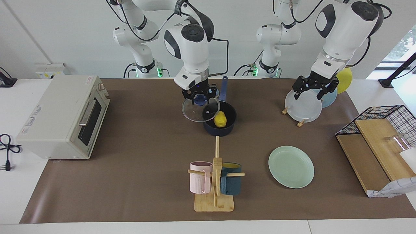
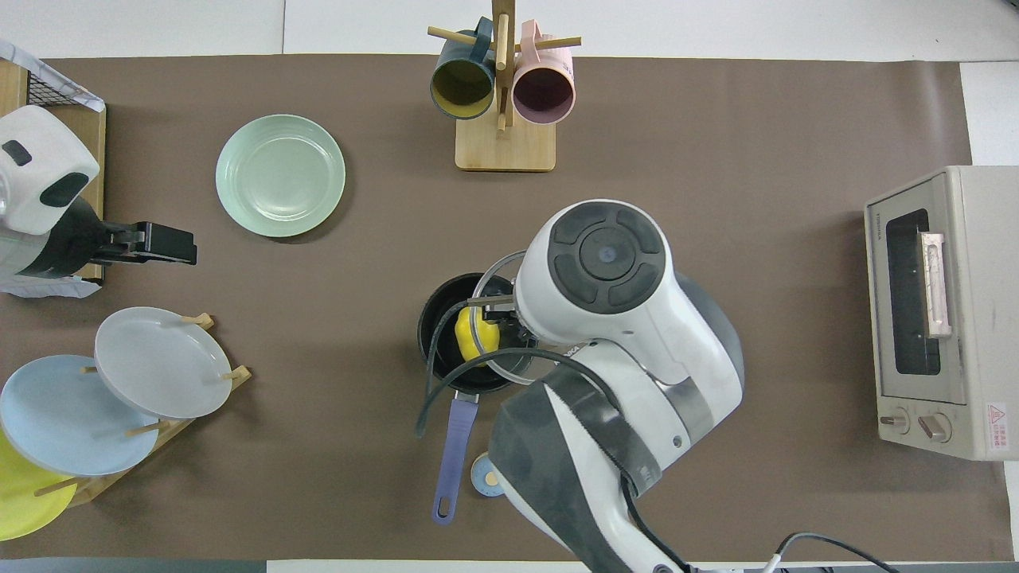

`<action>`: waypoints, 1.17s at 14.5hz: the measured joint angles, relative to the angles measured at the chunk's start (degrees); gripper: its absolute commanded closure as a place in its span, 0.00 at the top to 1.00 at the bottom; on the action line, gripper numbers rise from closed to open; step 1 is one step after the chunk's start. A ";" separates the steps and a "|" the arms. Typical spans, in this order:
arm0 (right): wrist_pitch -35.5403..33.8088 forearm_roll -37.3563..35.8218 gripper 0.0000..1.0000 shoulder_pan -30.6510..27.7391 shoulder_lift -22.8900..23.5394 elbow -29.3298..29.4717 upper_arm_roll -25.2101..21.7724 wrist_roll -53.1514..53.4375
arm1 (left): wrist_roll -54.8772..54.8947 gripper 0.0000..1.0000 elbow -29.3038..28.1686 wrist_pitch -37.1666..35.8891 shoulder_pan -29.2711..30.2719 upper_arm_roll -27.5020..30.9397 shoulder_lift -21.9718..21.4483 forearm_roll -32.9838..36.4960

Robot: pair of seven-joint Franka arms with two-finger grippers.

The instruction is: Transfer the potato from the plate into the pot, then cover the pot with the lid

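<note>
Right gripper [image 1: 199, 95] clamped on the lid's [image 1: 196, 110] knob, holding it up, tilted, partly over the pot [image 1: 219, 123]. Potato [image 1: 220, 119] inside the pot. Plate [image 1: 291, 166] bare, toward the left arm's end. Left gripper [image 1: 313, 88] spread wide above the plate rack [image 1: 300, 123], apparently touching nothing.

I see a toaster oven [image 1: 63, 117] at the right arm's end of the table. A wooden mug tree [image 1: 214, 182] holds a pink mug [image 1: 200, 177] and a dark blue mug [image 1: 230, 178]. White, light blue and yellow plates stand in a rack [image 2: 171, 426] at the left arm's end, near a wire basket [image 1: 385, 118].
</note>
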 measured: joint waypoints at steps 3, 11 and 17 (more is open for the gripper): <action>3.12 -0.27 0.24 4.08 1.52 -1.08 -0.06 4.07 | 0.00 1.00 3.24 -7.62 -0.03 -0.31 -0.19 0.42; 6.61 -5.33 0.24 8.12 6.39 -1.28 -0.52 9.18 | -1.47 1.00 8.59 -12.35 -0.17 -0.96 1.42 0.28; 7.88 -5.33 0.24 8.10 7.21 -1.27 -0.65 9.18 | -2.49 1.00 8.59 -11.95 -0.21 -1.44 1.66 0.16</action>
